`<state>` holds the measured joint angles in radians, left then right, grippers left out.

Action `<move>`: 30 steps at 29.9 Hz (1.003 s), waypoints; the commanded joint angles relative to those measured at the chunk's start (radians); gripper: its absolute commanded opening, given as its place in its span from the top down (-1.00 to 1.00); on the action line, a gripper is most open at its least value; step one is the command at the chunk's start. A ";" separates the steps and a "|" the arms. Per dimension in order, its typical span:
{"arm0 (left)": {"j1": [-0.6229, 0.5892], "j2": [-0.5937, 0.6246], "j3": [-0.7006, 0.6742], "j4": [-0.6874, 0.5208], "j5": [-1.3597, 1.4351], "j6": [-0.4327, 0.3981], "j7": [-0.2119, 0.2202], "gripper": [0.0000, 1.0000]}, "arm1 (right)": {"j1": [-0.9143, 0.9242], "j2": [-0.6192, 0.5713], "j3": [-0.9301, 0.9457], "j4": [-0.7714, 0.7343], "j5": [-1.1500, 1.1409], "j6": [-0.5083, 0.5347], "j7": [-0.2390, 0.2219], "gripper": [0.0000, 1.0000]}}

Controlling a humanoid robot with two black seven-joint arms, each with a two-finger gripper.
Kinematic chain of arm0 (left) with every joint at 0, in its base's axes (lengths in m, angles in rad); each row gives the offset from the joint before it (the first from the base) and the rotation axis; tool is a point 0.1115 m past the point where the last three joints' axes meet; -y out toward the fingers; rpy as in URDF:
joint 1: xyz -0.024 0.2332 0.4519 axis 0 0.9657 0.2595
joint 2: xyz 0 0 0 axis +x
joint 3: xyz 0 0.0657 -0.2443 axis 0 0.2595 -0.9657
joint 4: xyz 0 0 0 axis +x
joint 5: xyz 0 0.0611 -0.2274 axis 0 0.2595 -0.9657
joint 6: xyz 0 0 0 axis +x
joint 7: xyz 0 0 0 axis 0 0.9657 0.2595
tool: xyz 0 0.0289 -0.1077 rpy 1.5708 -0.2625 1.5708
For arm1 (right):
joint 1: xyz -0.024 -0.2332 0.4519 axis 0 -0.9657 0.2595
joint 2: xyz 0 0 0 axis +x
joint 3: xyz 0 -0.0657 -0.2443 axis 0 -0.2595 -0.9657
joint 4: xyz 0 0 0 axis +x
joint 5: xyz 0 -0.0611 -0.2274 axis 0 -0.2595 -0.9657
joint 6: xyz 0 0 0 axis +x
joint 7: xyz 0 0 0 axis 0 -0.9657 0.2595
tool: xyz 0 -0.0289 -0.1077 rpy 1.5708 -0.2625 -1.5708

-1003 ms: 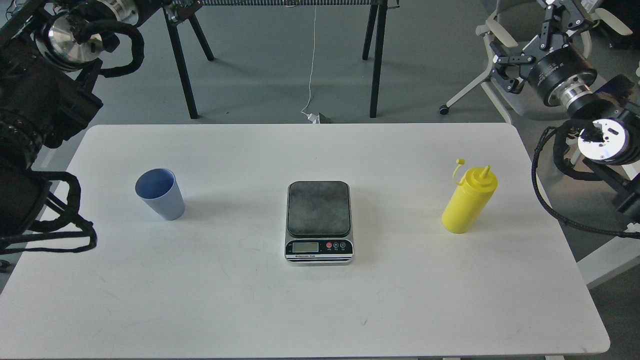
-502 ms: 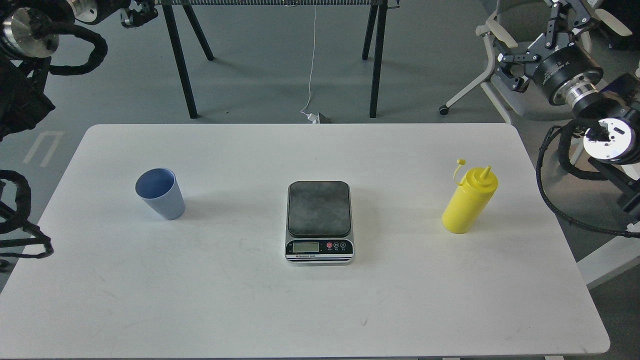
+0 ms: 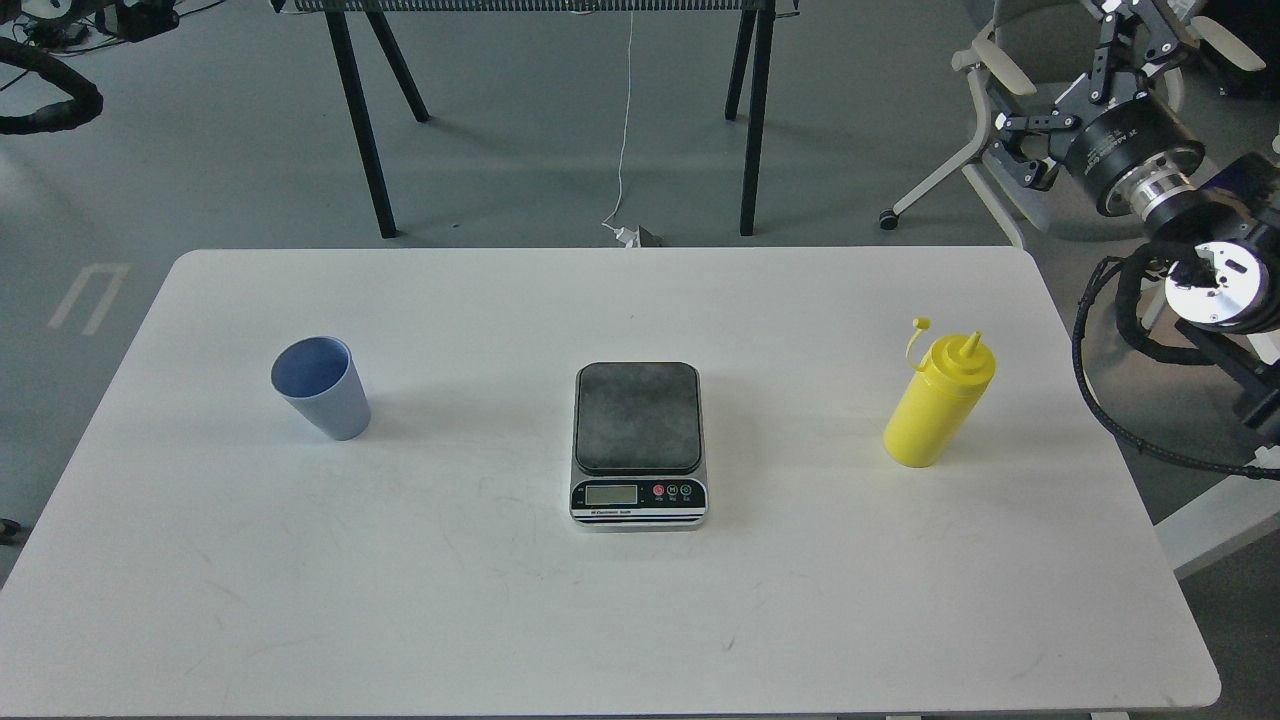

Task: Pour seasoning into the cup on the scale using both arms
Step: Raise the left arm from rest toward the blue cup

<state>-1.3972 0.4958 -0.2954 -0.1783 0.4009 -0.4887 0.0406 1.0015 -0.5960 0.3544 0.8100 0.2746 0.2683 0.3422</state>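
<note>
The light blue cup (image 3: pixel 322 390) stands upright on the left part of the white table (image 3: pixel 400 600). The scale (image 3: pixel 637 443) sits at the table's middle with nothing on its dark platform. The yellow seasoning bottle (image 3: pixel 935 410) stands upright at the right, its small cap hanging off on its tether. My right gripper (image 3: pixel 1062 95) is open and empty, raised beyond the table's far right corner, well above and behind the bottle. Of my left arm only a cable loop and a small dark end (image 3: pixel 140 15) show in the top left corner, far from the cup.
A black-legged stand (image 3: pixel 360 130) and a white cord (image 3: pixel 625 120) are on the floor behind the table. A white office chair (image 3: pixel 985 60) stands behind my right gripper. The table's edges run close to the cup side and bottle side.
My left arm has swung out of the left side of the view, leaving only a bit at the top left corner. My right gripper has barely moved. Cup, scale and bottle have not moved.
</note>
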 commanded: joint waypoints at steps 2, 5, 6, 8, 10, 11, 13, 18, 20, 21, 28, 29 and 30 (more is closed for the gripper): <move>0.017 -0.006 0.119 -0.001 0.039 0.000 -0.002 -1.00 | 0.000 -0.001 -0.002 0.000 -0.002 0.000 -0.002 -0.99; -0.006 -0.005 0.179 -0.001 0.050 0.000 -0.043 -1.00 | -0.001 0.001 -0.003 0.000 -0.002 0.000 -0.002 -0.99; -0.022 -0.003 0.183 -0.001 0.058 0.000 -0.059 -1.00 | -0.001 0.001 -0.003 0.000 -0.002 0.000 -0.002 -0.99; -0.045 -0.003 0.185 0.000 0.100 0.000 -0.070 -1.00 | -0.001 0.001 -0.003 0.000 -0.002 0.000 -0.002 -0.99; -0.058 -0.005 0.183 0.000 0.162 0.000 -0.071 -1.00 | -0.001 0.001 -0.003 0.000 -0.002 0.000 -0.002 -0.99; -0.062 -0.006 0.183 -0.001 0.192 0.000 -0.073 -1.00 | -0.003 0.001 -0.003 0.000 -0.002 0.000 0.000 -0.99; -0.068 -0.006 0.182 -0.001 0.249 0.000 -0.080 -1.00 | -0.003 0.001 -0.003 0.000 -0.002 0.000 -0.002 -0.99; -0.060 -0.011 0.186 -0.003 0.276 0.000 -0.129 -1.00 | -0.006 0.002 -0.005 0.000 -0.002 0.000 -0.002 -0.99; -0.054 -0.025 0.223 -0.004 0.306 0.000 -0.136 -1.00 | -0.006 0.002 -0.006 -0.002 -0.002 0.000 -0.002 -0.99; -0.052 -0.034 0.249 -0.012 0.324 0.000 -0.145 -1.00 | -0.008 0.002 -0.006 -0.002 -0.002 0.000 0.000 -0.99; -0.097 -0.036 0.358 -0.160 0.546 0.000 -0.341 -1.00 | -0.021 0.004 -0.008 -0.009 -0.002 0.000 0.000 -0.99; -0.109 -0.034 0.360 -0.191 0.600 0.000 -0.373 -1.00 | -0.021 0.004 -0.008 -0.009 -0.002 0.000 -0.002 -0.99; -0.117 -0.031 0.361 -0.220 0.646 0.000 -0.405 -1.00 | -0.021 0.005 -0.008 -0.009 -0.002 0.000 -0.002 -0.99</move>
<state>-1.4859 0.4589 0.0578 -0.3234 0.9138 -0.4887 -0.2841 0.9827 -0.5929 0.3469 0.8026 0.2730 0.2684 0.3405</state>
